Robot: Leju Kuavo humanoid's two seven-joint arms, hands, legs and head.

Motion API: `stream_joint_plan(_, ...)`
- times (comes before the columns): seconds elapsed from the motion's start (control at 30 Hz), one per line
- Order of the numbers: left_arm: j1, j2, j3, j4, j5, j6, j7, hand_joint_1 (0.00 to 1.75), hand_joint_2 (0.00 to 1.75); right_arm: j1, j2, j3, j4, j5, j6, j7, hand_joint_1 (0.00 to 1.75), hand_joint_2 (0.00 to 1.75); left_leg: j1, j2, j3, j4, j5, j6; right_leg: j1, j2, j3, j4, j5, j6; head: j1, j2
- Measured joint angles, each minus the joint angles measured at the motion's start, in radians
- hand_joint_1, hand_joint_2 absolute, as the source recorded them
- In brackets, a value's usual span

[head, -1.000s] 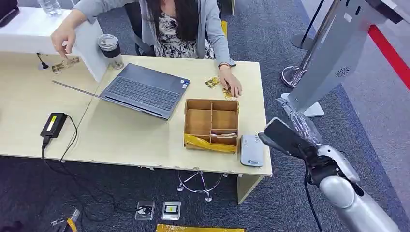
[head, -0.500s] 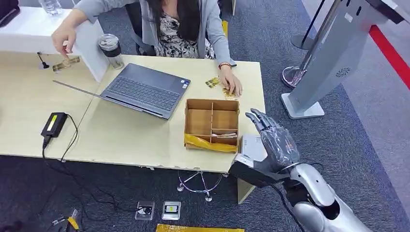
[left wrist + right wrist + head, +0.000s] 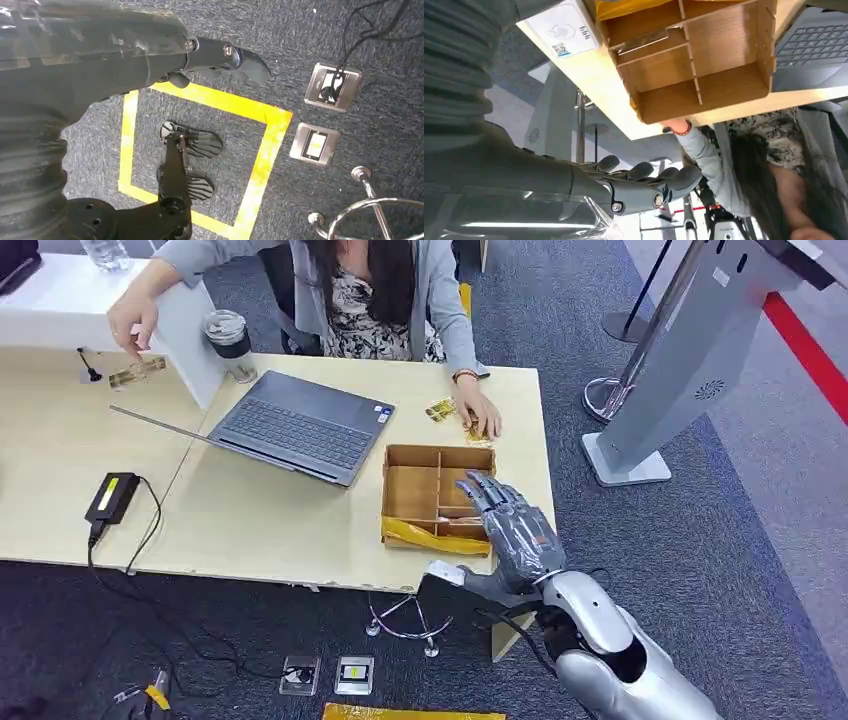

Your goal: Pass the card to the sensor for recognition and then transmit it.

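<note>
From the head view, my right hand [image 3: 515, 530] hovers over the brown wooden divided box [image 3: 437, 498] on the tabletop [image 3: 270, 520], fingers [image 3: 487, 490] spread, holding nothing. The right wrist view shows a thin card [image 3: 642, 41] in one box compartment, apart from my fingers. The left wrist view shows my left hand [image 3: 150, 55] above grey carpet floor [image 3: 390, 125], fingers extended, empty.

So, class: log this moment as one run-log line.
right hand: open, over wooden box near table edge | left hand: hanging above floor, holding nothing | card: in box compartment, not picked

Tan box [image 3: 437, 497] (yellow front), grey laptop [image 3: 300, 427].
</note>
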Motion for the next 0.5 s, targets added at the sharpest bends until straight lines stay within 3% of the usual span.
stream_joint_plan(0.17, -0.005, -0.004, 0.002, 0.0, -0.001, 0.004, 0.007, 0.0, 1.75, -0.045, 0.052, -0.002, 0.05, -0.05, 0.01, 0.047, 0.0, 1.75, 0.0, 0.0, 0.0, 0.0, 0.0, 0.0, 0.0, 0.001, 0.0, 0.0, 0.0, 0.0, 0.0, 0.0)
stream_joint_plan(0.5, -0.011, -0.008, 0.001, 0.0, -0.018, 0.01, 0.018, 0.0, 1.75, -0.068, 0.088, -0.01, 0.076, -0.081, 0.036, 0.093, 0.0, 1.75, 0.0, 0.0, 0.0, 0.0, 0.0, 0.0, 0.0, 0.0, 0.0, 0.0, 0.0, 0.0, 0.0, 0.0)
